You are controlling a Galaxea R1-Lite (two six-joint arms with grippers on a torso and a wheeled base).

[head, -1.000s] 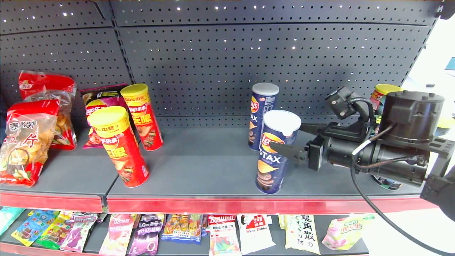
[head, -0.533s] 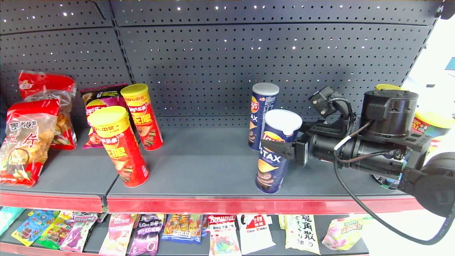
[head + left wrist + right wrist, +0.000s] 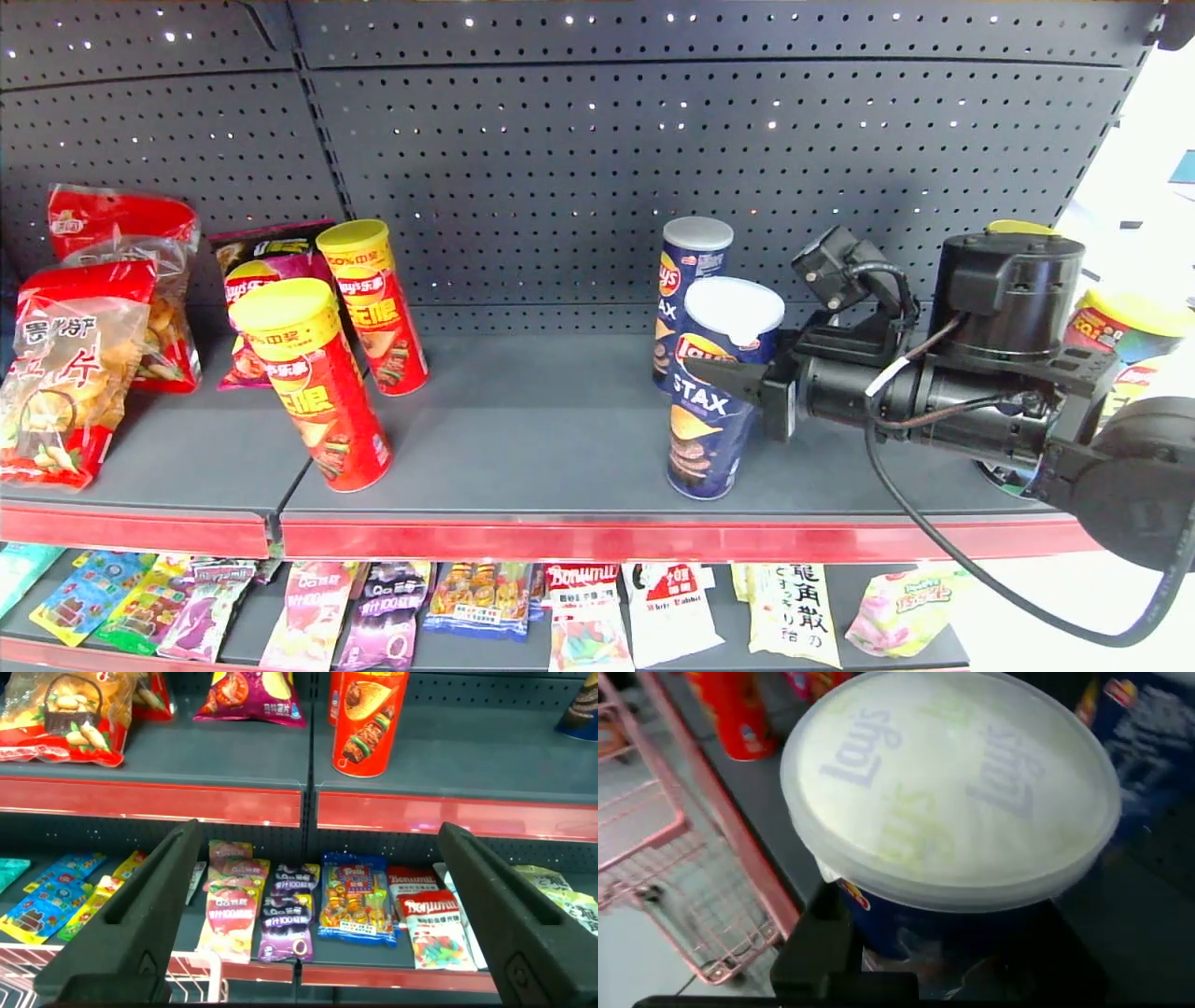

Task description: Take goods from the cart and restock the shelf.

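The blue can [image 3: 714,420] is clasped just under its lid by the right gripper [image 3: 733,369]. It is held upright near the front edge of the shelf [image 3: 523,439], just before a second blue can [image 3: 691,271]. Its base rests on the shelf. The left gripper [image 3: 320,831] is spread wide and empty. The can is judged light, stiff yet crushable, and smooth-walled, so a moderate squeeze on the upper body is advised.

We view the shelf [image 3: 523,429] from above by head, from lower down by left wrist; our right wrist sits close over the blue can [image 3: 952,803].
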